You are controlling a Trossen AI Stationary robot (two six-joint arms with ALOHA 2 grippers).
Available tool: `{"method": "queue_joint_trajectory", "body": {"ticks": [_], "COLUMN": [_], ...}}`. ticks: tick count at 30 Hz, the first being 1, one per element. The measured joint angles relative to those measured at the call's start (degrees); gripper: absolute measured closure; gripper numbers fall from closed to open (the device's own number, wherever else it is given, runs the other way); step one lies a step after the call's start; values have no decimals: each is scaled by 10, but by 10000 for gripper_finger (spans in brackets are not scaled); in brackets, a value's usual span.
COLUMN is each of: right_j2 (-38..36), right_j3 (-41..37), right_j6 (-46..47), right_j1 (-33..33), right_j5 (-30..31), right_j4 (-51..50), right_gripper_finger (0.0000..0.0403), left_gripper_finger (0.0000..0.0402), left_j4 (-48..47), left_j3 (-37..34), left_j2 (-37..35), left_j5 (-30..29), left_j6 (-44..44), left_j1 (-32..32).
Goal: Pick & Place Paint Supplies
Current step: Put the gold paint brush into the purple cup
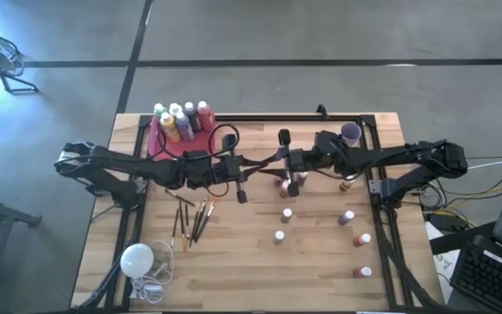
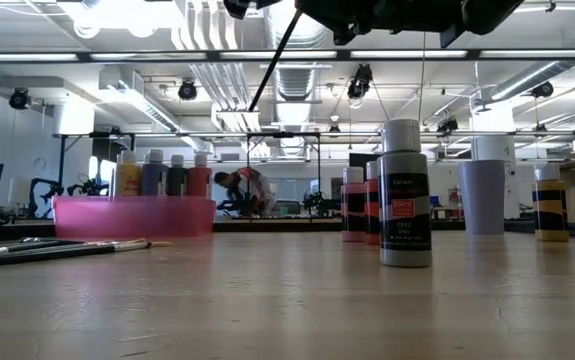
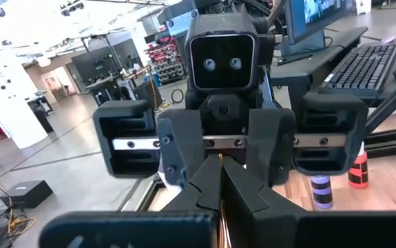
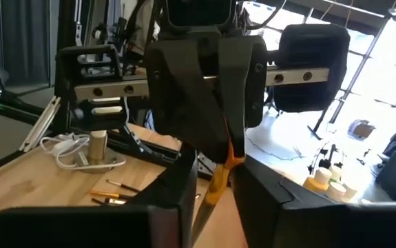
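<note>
High view: a white lamp stands beside the brushes (image 1: 194,218); left gripper (image 1: 242,194) clenched, right gripper (image 1: 287,139) grasps a thin brush.

The surface (image 1: 233,253) is viewed from overhead and, level, from its edge; wrist views are seemingly faced toward each other.

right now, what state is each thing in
left pincer: shut on thin brown paintbrush, raised above table
right pincer: facing left pincer, at the same brush
pink plastic tray: holds upright capped paint bottles
small white-capped bottles on wooden table: upright, capped
loose dark paintbrushes: lying flat
pale purple cup: upright
</note>
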Motion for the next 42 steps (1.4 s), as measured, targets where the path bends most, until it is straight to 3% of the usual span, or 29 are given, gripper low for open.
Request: {"method": "queue_joint_trajectory", "body": {"ticks": [9, 17, 22, 25, 31, 34, 36, 42], "right_j2": [-6, -6, -6, -6, -7, -9, -16, -53], "right_j3": [-1, -1, -1, -2, -2, -2, -2, 11], "right_j6": [-1, -4, -4, -4, -5, -7, -11, -38], "right_j1": [0, 0, -1, 0, -1, 0, 0, -1], "right_j5": [1, 2, 4, 2, 1, 19, 51, 207], "right_j4": [-9, -17, -19, -22, -23, -23, -26, -103], "right_gripper_finger": [387, 391, 391, 390, 390, 390, 390, 390], "left_gripper_finger": [397, 387, 340, 302, 248, 240, 239, 239], "left_j4": [1, -5, -6, -4, 11, 7, -1, -6], "left_j3": [0, 0, 0, 2, 12, 11, 10, 10], "left_j2": [0, 0, -4, -10, -13, -13, -13, -13], "left_j5": [2, -4, -37, -111, -370, -460, -486, -486], "left_j6": [-1, -18, 15, 30, 60, 59, 59, 59], "left_j1": [0, 0, -1, -1, 0, 0, 0, 0]}}
